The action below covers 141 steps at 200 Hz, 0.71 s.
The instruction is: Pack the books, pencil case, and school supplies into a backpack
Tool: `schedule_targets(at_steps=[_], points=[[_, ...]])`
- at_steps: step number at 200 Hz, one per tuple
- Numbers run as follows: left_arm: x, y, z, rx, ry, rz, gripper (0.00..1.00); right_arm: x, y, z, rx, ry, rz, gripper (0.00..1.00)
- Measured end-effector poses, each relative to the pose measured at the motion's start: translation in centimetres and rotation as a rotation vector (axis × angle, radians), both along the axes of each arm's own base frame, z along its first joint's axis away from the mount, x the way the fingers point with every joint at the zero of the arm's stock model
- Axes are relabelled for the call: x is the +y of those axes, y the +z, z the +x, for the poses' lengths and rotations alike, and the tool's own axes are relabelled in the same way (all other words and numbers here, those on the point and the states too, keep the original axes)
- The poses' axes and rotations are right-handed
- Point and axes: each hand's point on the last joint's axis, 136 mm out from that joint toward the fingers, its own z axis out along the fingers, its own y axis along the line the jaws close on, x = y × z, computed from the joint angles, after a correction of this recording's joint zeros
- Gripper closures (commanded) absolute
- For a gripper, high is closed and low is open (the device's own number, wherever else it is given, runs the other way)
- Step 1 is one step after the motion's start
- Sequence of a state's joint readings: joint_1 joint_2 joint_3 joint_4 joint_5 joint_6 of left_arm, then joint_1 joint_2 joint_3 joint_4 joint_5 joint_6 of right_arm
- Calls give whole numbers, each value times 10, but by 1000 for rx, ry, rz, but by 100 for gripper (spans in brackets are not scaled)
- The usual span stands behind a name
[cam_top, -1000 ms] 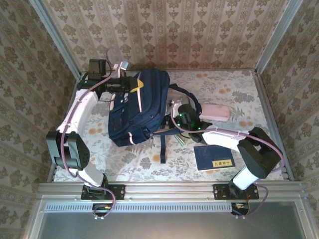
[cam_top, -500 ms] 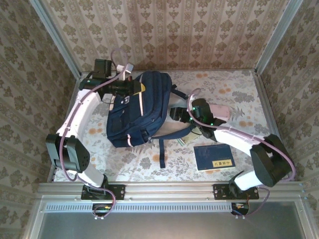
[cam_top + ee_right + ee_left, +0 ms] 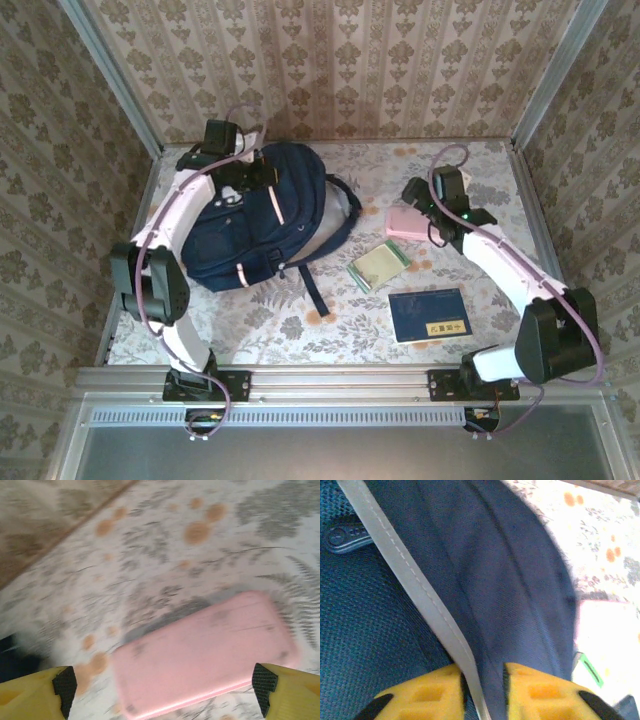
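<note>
My right gripper hangs wide open over the pencil case, which lies on the table. My left gripper straddles the backpack trim stripe; grip unclear. Pad and navy book unpacked too.

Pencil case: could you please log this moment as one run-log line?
right gripper open over pencil case | left gripper at backpack stripe, grip unclear | pad, navy book unpacked

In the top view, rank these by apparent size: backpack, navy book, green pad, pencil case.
1. backpack, by far the largest.
2. navy book.
3. green pad and pencil case: not ranked, because the right arm covers part of the pencil case.
</note>
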<state>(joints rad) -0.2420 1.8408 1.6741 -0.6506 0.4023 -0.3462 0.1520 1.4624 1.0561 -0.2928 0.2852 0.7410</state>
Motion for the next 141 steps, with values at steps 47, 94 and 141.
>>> schedule_targets(at_steps=[47, 94, 141], points=[[-83, 0, 3, -5, -141, -10, 43, -51, -47, 24, 130, -65, 33, 4], [-177, 20, -30, -3, -267, -172, 42, -51, -69, 87, 173, 86, 61, 5], [-208, -32, -49, 129, -263, -222, 42, -37, -92, 121, 198, 196, 153, 5]])
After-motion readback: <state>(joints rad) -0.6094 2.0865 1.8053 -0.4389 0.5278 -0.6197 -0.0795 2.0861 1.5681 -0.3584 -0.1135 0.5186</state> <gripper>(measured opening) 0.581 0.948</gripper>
